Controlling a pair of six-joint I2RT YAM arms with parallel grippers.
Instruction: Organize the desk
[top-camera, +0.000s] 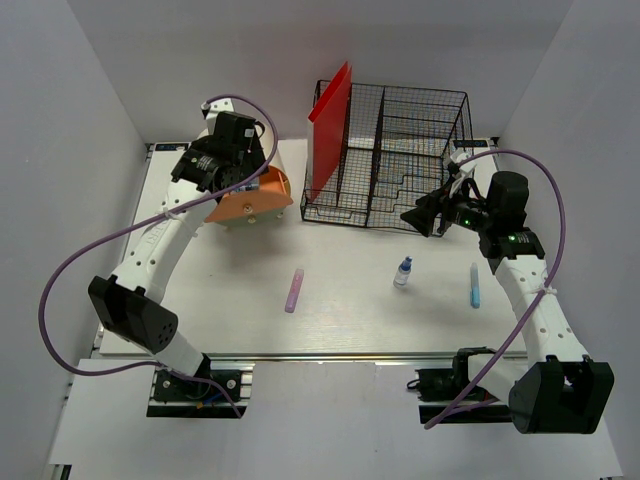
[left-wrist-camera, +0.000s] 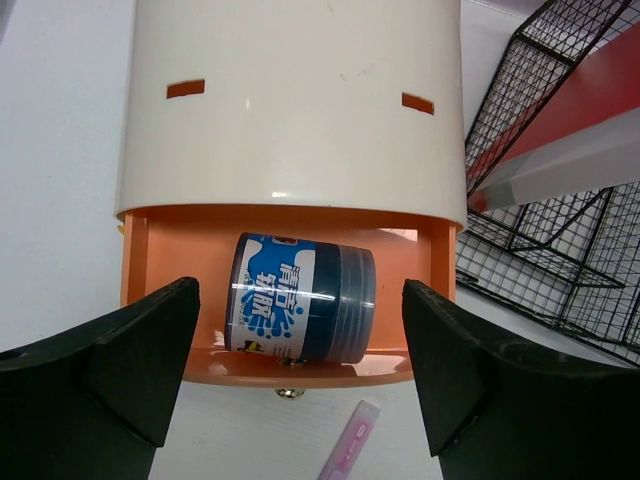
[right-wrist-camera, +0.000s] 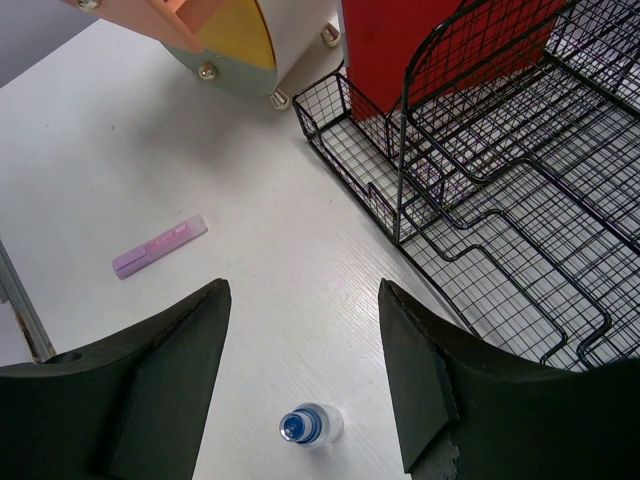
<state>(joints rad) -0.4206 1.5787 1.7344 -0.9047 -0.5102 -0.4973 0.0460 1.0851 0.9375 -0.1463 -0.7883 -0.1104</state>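
Observation:
The white desk (top-camera: 350, 320) carries a cream-and-orange drawer box (top-camera: 250, 203) at the back left, with its orange drawer (left-wrist-camera: 300, 368) pulled out. A round tin with a blue-and-white label (left-wrist-camera: 300, 310) lies on its side in the drawer. My left gripper (left-wrist-camera: 300, 375) hovers over the drawer front, open, its fingers (left-wrist-camera: 140, 365) apart from the tin. A pink marker (top-camera: 294, 290), a small clear bottle with a blue cap (top-camera: 403, 272) and a blue pen (top-camera: 474, 285) lie on the desk. My right gripper (right-wrist-camera: 305, 370) is open above the bottle (right-wrist-camera: 311, 425), holding nothing.
A black wire basket (top-camera: 400, 150) stands at the back centre with a red folder (top-camera: 330, 125) upright in its left slot. In the right wrist view the basket (right-wrist-camera: 500, 210) is just right of the gripper. The metal rail (top-camera: 330, 358) runs along the front edge.

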